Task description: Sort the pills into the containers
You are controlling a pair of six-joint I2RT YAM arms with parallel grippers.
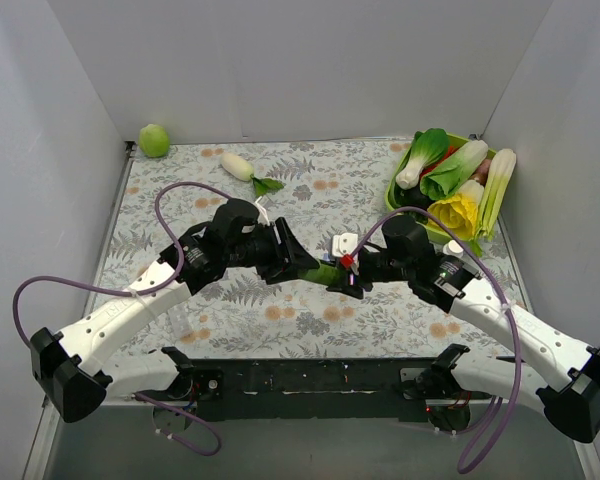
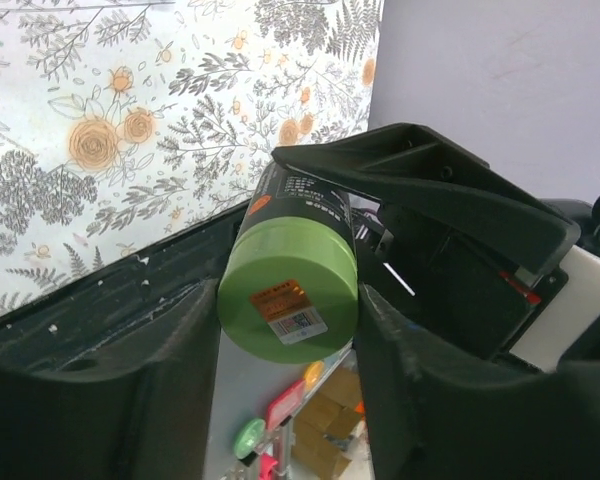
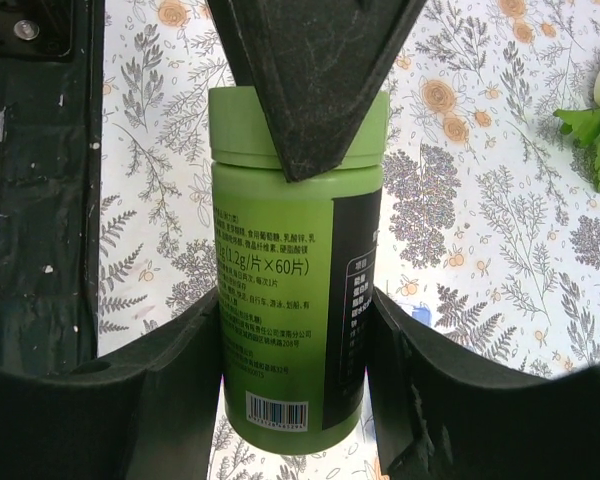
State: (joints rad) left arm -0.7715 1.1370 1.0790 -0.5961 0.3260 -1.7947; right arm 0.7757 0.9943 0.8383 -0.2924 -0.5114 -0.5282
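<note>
Grippers of both arms meet over the middle of the surface [image 1: 280, 320], at one green bottle [image 1: 325, 272]. The right gripper [image 3: 293, 300] is closed on the body of this bottle, one finger at each side of the printed label. The left gripper [image 2: 288, 300] is narrow around the cap end, and its fingers [image 2: 180, 380] look to touch the cap at both sides. The bottle lies about level between them, above the flowered cloth, with the cap toward the left arm. On the flat top of the cap are an orange sticker and a small code label. Just beside the right gripper there is a small white object [image 1: 345, 242]; I cannot tell what it is. At the far right stands a green basket [image 1: 391, 192] with leafy vegetables. A white radish [image 1: 238, 166] lies near the far edge, and a round green fruit [image 1: 154, 140] is in the far left corner
</note>
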